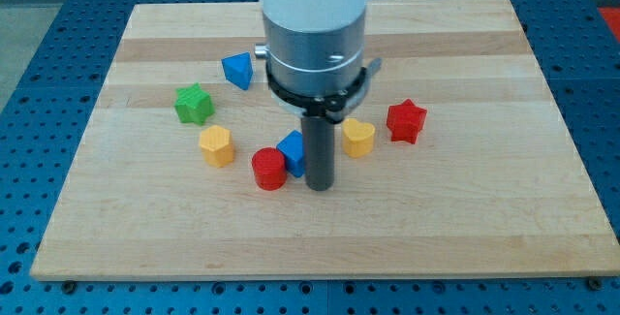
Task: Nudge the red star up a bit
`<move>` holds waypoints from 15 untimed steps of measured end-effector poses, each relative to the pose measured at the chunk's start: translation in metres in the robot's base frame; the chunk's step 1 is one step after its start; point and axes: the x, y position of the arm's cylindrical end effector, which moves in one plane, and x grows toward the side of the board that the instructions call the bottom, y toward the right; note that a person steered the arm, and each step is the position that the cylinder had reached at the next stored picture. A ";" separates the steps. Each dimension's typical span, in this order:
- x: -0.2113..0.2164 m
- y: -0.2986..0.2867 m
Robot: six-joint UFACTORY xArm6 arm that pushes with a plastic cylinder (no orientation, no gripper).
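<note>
Single view, wooden surface [145,237] on a blue pegboard base [29,24]. The arm's white and grey cylinder body [315,34] comes down from the view's top centre and ends in a dark rod; the tip [320,188] sits on the surface near the middle. No pincer on this rig, just the rod, so nothing is grasped or released.

The red star [406,121] lies to the view's right of the tip and slightly higher, well apart from it, with the yellow heart-like block [358,138] between them. That yellow block is just beside the rod's right side. A blue block [291,150], partly hidden by the rod, shape unclear, sits right against the rod's left side. A red cylinder [269,169] is just left of the tip, touching or nearly touching the blue block; cannot tell which.

Further to the view's left: a yellow hexagon block [217,145], then a green star [194,104] above it. Another blue block [237,70], roughly wedge-shaped, lies toward the view's top, left of the arm body.
</note>
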 end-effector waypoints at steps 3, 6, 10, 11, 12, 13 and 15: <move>-0.018 0.167; -0.143 0.173; -0.261 0.108; -0.255 0.110; -0.228 0.139; -0.182 0.159; -0.044 0.158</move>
